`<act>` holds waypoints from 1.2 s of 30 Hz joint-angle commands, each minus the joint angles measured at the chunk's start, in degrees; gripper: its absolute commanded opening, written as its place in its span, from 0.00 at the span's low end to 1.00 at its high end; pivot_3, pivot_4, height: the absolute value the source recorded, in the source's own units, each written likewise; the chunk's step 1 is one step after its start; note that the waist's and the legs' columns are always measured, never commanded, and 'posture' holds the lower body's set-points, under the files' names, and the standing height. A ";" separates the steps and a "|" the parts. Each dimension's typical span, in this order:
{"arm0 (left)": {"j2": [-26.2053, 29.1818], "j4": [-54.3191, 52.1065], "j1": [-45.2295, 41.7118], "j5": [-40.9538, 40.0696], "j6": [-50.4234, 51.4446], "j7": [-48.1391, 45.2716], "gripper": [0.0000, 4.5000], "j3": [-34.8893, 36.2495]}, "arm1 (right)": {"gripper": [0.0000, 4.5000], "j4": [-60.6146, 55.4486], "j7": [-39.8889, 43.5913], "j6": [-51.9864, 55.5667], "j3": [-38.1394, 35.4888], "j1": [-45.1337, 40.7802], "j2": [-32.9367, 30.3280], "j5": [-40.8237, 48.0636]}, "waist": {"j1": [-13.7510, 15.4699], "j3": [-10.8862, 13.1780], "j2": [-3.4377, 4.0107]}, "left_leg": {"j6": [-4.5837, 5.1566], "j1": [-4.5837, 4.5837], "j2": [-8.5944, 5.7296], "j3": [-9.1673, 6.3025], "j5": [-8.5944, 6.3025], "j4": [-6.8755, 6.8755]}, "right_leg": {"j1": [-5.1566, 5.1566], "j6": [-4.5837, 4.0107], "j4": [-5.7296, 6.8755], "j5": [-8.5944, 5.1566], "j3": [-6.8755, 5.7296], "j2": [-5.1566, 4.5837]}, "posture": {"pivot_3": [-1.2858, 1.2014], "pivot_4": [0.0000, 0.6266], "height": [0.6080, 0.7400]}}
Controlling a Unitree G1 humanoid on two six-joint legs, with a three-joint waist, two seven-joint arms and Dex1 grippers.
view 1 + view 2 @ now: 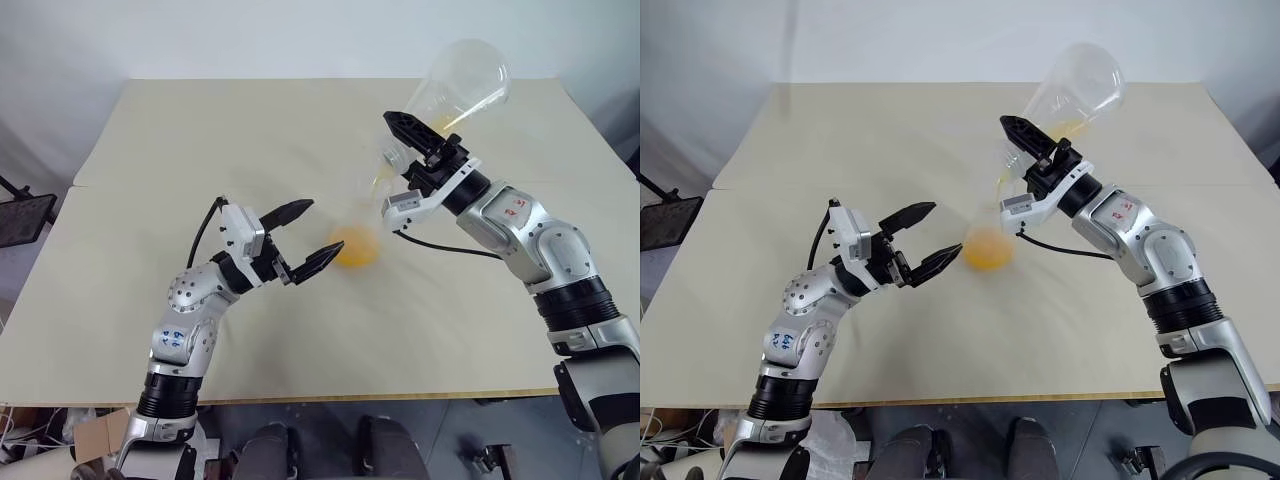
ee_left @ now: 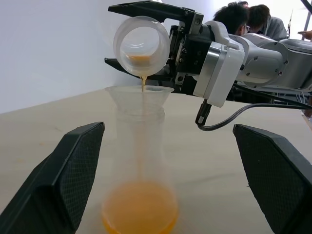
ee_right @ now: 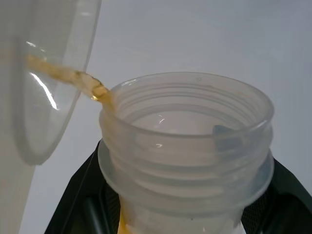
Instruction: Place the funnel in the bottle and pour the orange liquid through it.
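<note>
I have the right end effector (image 1: 415, 150) clamped on the neck of the large flask (image 1: 462, 85), which is tipped with its broad base raised and its mouth pointing down toward the funnel (image 2: 139, 95). The funnel sits in the mouth of the bottle (image 2: 140, 170), which stands upright on the table (image 1: 200, 130) just below and to the left of the right end effector. A thin stream of orange liquid (image 2: 140, 212) runs from the flask mouth into the funnel, and a pool has collected in the bottle base. Some liquid remains in the flask, though I cannot judge how much. The left end effector (image 1: 305, 240) is released, fingers spread wide, just beside the bottle base and not touching it. The stream falls vertically along the bottle's long axis, so I judge the flask mouth must stay centered above the funnel.
</note>
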 commanded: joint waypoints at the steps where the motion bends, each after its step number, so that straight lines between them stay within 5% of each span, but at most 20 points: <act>1: -0.10 -1.06 -0.58 -0.30 -0.78 -0.03 1.00 -0.05 | 0.56 -2.63 -0.77 -0.22 -1.03 -0.41 -1.12 1.10 | 0.00 0.00 0.00 | 0.00 0.00 0.00 0.00 0.00 0.00 | 0.00 0.00 0.00 0.00 0.00 0.00 | 0.52 0.24 1.00; 5: -0.04 -1.16 -0.51 -0.32 -0.66 -0.10 1.00 -0.13 | 0.56 -2.39 -0.24 0.35 -1.78 0.16 -0.23 3.04 | 0.00 0.00 0.00 | 0.00 0.00 0.00 0.00 0.00 0.00 | 0.00 0.00 0.00 0.00 0.00 0.00 | 0.52 0.24 1.00; 14: 0.78 -1.16 -0.74 -0.49 -0.29 -0.61 1.00 0.11 | 0.56 -5.53 13.82 5.24 -9.81 5.07 4.85 31.35 | 0.15 0.00 -0.01 | 0.01 -0.01 -0.01 -0.12 0.00 0.01 | 0.09 0.00 -0.05 0.00 -0.11 0.00 | 0.52 0.24 1.00; 19: 1.26 -0.49 -1.41 -0.66 -0.05 -1.20 1.00 0.09 | 0.56 -12.49 25.12 18.89 -17.28 8.05 9.36 55.20 | 0.08 0.01 -0.01 | 0.01 -0.01 0.00 -0.14 0.00 0.01 | 0.10 0.00 -0.05 0.00 -0.16 0.00 | 0.52 0.24 1.00; 25: 1.61 0.44 -2.48 -0.83 0.41 -2.38 1.00 -0.10 | 0.56 -19.43 27.93 41.15 -30.10 10.85 10.59 78.12 | 0.43 0.01 -0.01 | 0.03 -0.02 -0.03 -0.21 0.00 0.05 | 0.15 0.00 -0.03 0.00 -0.19 -0.03 | 0.52 0.24 1.00; 36: 3.45 1.26 -2.78 0.54 -0.13 -7.81 1.00 -3.51 | 0.56 -21.29 22.81 45.86 -43.90 23.85 6.30 78.51 | 1.61 0.01 -0.01 | 0.04 -0.02 -0.08 -0.08 -0.01 0.02 | 0.09 0.00 -0.05 0.00 -0.12 -0.03 | 0.52 0.24 1.00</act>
